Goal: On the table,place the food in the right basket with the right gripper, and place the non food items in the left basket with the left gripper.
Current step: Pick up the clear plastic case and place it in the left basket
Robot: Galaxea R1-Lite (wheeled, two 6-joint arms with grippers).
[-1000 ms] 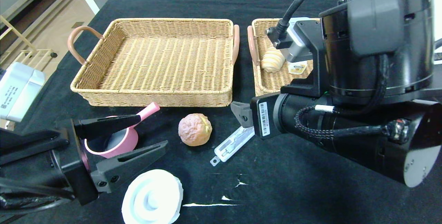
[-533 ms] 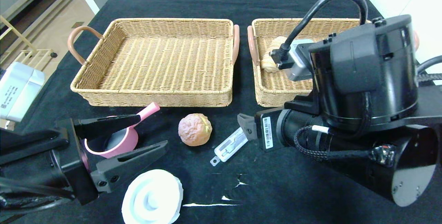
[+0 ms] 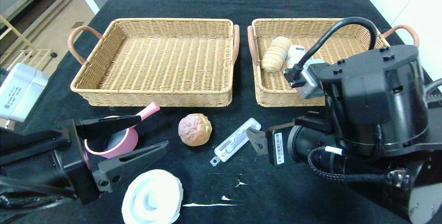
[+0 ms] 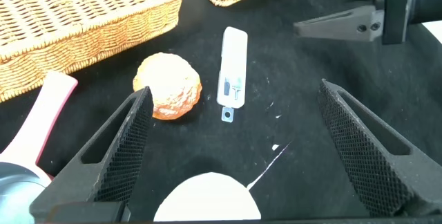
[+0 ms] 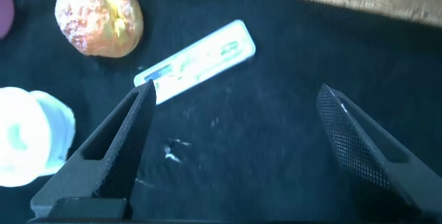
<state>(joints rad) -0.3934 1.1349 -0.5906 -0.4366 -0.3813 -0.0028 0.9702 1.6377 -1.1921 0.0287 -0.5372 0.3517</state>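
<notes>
The cream puff (image 3: 195, 129) is seen on the black table (image 3: 276, 189) before the baskets, the flat packet (image 3: 236, 141) just beside it. The right gripper (image 5: 235, 155) is held wide above the packet. The left gripper (image 3: 121, 141) is parked wide by the pink pot (image 3: 114, 141).

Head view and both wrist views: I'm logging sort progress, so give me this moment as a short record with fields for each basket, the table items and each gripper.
left basket: holds nothing
right basket: striped bread roll and small white packet
table, food: cream puff
table, non-food: pink saucepan, white lid, clear blister pack
left gripper: open, low at the near left, by the pink saucepan, holding nothing
right gripper: open, empty, low over the cloth just right of the clear blister pack
</notes>
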